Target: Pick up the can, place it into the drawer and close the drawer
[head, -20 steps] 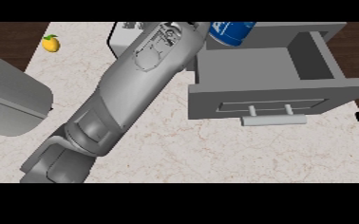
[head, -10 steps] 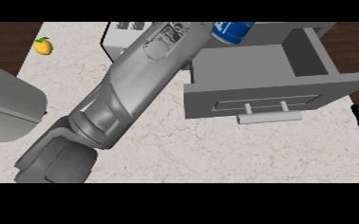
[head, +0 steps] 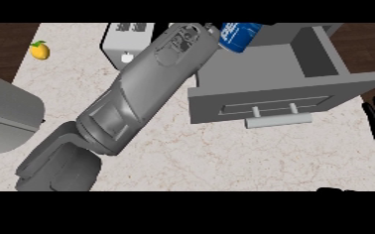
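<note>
Here, a grey forearm [head: 143, 96] stretches diagonally from the lower left of the head view up to the top centre, crossing a pale speckled tabletop [head: 242, 153]. At its far end it meets a blue can [head: 238, 33] with white lettering, which sits tilted at the back left corner of an open grey drawer [head: 278, 64], over the drawer's rim. The left hand [head: 214, 29] itself is almost wholly hidden behind the wrist and the can, so whether its fingers are closed round the can or apart cannot be told. The drawer stands pulled out, its front panel carrying a light bar handle [head: 273, 121] that faces the lower edge of the view. Just left of the forearm's upper end stands a white toaster [head: 123, 47], partly covered by the arm. A yellow lemon [head: 40, 50] lies well apart near the tabletop's left edge. A dark shape at the lower right edge may be the right hand [head: 333, 190]; its fingers cannot be made out.
</note>
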You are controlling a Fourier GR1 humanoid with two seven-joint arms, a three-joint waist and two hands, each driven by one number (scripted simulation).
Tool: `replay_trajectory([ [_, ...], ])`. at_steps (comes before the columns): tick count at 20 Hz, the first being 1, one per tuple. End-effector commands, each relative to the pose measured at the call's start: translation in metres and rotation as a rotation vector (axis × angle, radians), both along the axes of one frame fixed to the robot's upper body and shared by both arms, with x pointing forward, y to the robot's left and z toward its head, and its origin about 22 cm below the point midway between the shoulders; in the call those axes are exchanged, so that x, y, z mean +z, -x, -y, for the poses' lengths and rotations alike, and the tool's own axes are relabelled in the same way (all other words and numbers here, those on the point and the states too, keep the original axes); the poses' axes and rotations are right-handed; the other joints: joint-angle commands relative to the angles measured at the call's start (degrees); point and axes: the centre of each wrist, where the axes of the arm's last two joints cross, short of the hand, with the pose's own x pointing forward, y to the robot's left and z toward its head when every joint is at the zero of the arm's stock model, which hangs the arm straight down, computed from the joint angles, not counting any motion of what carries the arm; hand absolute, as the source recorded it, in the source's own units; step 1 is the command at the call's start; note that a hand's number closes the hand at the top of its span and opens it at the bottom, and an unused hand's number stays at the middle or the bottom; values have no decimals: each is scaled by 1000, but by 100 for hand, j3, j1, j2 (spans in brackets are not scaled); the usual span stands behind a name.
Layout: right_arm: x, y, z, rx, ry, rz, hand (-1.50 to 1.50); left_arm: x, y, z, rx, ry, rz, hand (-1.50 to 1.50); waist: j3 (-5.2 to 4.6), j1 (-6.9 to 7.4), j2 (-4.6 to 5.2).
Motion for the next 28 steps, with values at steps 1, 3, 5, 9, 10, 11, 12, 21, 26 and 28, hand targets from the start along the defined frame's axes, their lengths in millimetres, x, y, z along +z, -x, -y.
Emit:
replay_trajectory([
  [1,2,5,-5,22,-3,22,-150,-17,1,-2,31,-31,12,150,1,-102,5],
  [3,-1,-11,-7,-5,-16,21,-150,-12,-5,-5,19,-55,12,150,1,-44,50],
  [5,-4,-8,-2,-14,4,18,-150,-27,-2,-7,18,-62,7,150,0,-22,16],
  [9,2,-7,-10,42,-3,23,-150,-33,-2,-8,44,-87,36,150,2,-201,56],
  [10,6,-8,-5,12,12,34,-150,-32,-3,-7,43,-113,55,150,1,-168,47],
  [11,-2,-10,6,24,22,38,-150,-31,-6,-10,44,-99,55,150,3,-112,54],
  [12,6,-6,-2,30,10,23,-150,-26,-4,-5,79,-119,41,-150,2,-191,40],
  [21,11,-7,-4,33,12,37,-150,-56,-2,-16,138,-94,42,-150,0,-218,54],
  [26,19,-6,-9,50,35,53,-150,-56,-5,-18,166,-69,39,-150,-4,-282,78],
  [28,18,2,-8,16,97,79,-150,-52,-2,-14,160,-42,39,-150,-5,-174,30],
])
